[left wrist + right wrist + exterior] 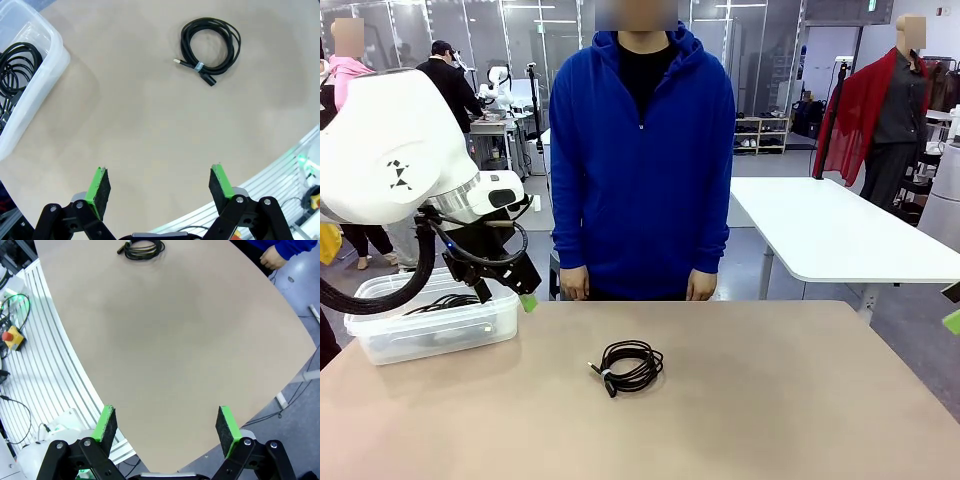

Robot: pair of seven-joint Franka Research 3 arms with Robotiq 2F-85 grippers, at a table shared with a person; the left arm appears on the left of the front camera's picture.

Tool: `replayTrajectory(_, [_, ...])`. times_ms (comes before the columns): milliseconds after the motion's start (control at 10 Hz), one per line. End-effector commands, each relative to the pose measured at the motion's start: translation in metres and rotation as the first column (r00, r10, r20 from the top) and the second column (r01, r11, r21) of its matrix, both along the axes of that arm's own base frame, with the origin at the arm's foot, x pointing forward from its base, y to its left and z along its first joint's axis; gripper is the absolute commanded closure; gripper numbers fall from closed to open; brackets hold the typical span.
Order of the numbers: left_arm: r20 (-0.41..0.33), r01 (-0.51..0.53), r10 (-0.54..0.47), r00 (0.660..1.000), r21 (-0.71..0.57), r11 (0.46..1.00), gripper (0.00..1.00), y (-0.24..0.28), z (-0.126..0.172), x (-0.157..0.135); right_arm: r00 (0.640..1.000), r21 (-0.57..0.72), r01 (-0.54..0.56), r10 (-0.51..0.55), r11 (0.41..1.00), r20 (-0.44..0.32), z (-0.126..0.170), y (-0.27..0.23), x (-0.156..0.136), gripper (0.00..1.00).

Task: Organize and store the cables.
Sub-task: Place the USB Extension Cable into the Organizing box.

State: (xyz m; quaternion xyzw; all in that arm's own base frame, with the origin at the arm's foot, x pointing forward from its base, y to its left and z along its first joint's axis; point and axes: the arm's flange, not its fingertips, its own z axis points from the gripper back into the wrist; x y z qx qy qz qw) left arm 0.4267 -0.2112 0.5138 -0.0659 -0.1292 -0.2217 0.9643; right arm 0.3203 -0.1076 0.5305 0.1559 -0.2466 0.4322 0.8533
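left wrist view: your left gripper (159, 186) hangs spread and empty; right gripper (167, 426) likewise. one coiled cable (210, 43) lies mid-table, others in the bin (47, 70). risk: pinching a single loop may unwind the coil.

Beige, matte counter (770, 400) with a rounded edge, spreading across the whole foreground. Lying near its middle — one coiled black cable (630, 365), flat on the surface, bound by a small pale tie, with plugs poking out on the robot's left of the coil. Standing at the far left corner — a clear plastic bin (430, 325), resting directly on the top and holding more black cables (15, 65) inside. Well apart, coil and bin, with bare surface between. Beyond the near edge, a ribbed metal frame (55, 365).
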Motion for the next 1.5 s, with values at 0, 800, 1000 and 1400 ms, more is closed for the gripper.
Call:
replayTrajectory(0, [-0.001,0.001,-0.001,1.0,0.003,1.0,0.0,-0.001,-0.001,0.0,1.0,0.004,-0.001,0.001,1.0,0.006,0.001,0.001,0.002,0.0])
replayTrajectory(800, [0.044,0.175,-0.179,0.983,0.088,0.981,0.0,-0.051,-0.011,0.0,1.0,0.004,-0.001,0.001,1.0,0.006,0.001,0.001,0.002,0.0])
replayTrajectory(1000, [0.06,0.241,-0.248,0.967,0.097,0.966,0.0,-0.073,-0.018,0.002,1.0,0.004,-0.001,0.001,1.0,0.006,0.001,0.001,0.002,0.0])
replayTrajectory(1400, [0.059,0.315,-0.325,0.944,0.133,0.94,0.0,-0.103,-0.038,0.004,1.0,0.004,-0.001,0.001,1.0,0.006,0.001,0.001,0.002,0.0])
